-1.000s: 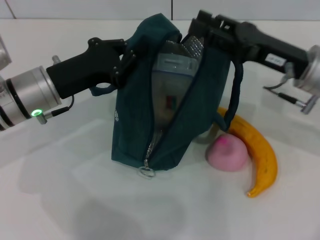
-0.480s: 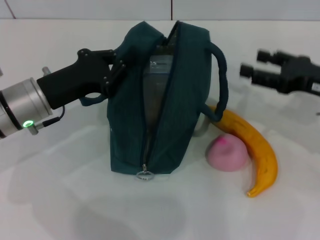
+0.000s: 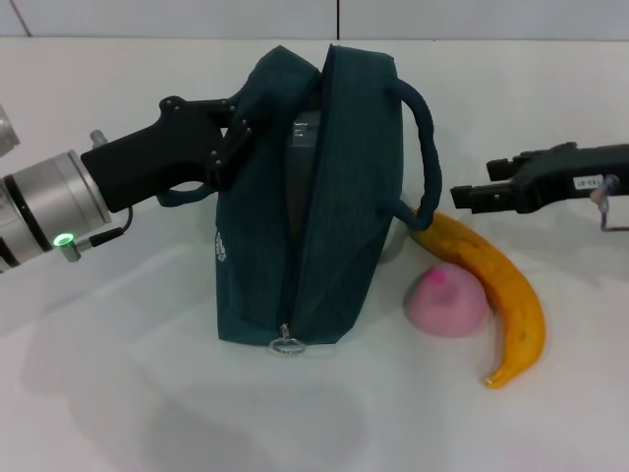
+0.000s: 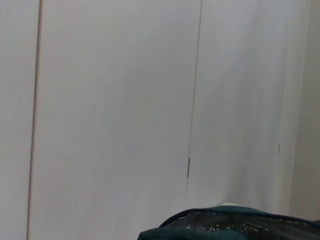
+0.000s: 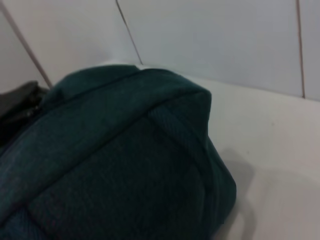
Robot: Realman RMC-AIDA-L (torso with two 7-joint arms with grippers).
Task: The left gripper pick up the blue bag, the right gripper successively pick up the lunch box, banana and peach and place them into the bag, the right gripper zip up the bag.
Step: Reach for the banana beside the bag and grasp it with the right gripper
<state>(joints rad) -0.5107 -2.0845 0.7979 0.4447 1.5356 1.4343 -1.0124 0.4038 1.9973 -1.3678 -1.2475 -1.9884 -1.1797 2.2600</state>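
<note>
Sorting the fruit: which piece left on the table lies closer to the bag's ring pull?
The peach, the round pink one; the banana curves around its far side.

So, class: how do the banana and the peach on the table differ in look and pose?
The banana is long, curved and yellow-orange; the peach is round and pink. The banana reaches from behind the blue bag toward the table's near edge; the peach sits compactly in its inner curve. Both lie outside the bag, to its right.

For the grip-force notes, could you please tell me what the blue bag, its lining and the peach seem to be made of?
Blue bag: matte woven fabric, going by the fine ribbed weave. Lining: probably foil, silvery and crinkled. Peach: smooth, pink with a brighter magenta patch, faintly glossy, so possibly a plastic or foam replica.
</note>
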